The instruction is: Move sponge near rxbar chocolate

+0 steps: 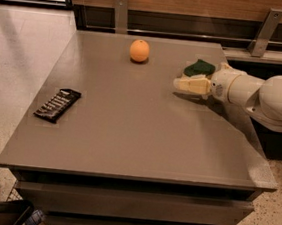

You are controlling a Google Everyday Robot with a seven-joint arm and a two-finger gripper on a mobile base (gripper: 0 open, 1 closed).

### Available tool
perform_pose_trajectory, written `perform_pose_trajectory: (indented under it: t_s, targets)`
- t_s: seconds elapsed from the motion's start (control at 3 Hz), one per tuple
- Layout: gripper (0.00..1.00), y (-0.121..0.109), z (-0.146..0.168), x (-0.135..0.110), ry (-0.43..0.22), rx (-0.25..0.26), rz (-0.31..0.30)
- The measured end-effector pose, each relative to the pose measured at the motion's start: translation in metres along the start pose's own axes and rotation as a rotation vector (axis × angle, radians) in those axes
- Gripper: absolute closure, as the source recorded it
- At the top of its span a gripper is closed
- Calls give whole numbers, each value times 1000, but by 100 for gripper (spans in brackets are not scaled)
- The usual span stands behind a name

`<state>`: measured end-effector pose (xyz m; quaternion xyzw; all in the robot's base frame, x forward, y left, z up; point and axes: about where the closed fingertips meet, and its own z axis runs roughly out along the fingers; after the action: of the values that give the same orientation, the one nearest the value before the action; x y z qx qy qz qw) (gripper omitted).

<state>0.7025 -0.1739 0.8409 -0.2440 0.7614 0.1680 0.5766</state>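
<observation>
The sponge (200,68) shows its dark green top and lies on the grey table (138,134) at the back right. My gripper (183,84) is pale cream and reaches in from the right on a white arm (263,97). It sits low over the table just in front of the sponge, pointing left, and I cannot tell whether it touches the sponge. The rxbar chocolate (57,104) is a flat black-brown bar with white lettering. It lies near the table's left edge, far from the sponge and gripper.
An orange (139,50) stands on the table at the back middle, left of the sponge. A wooden wall with metal brackets (264,31) runs behind the table. Tiled floor lies to the left, and the table's edges drop off at front and right.
</observation>
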Motion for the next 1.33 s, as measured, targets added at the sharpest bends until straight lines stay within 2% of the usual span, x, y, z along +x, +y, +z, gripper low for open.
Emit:
perform_pose_trajectory:
  t_s: [0.67,1.0,1.33]
  targets:
    - [0,8,9,16,9,-20,29]
    - [12,10,12,18,9,-25,33]
    - [36,12,13,17,9,-29,32]
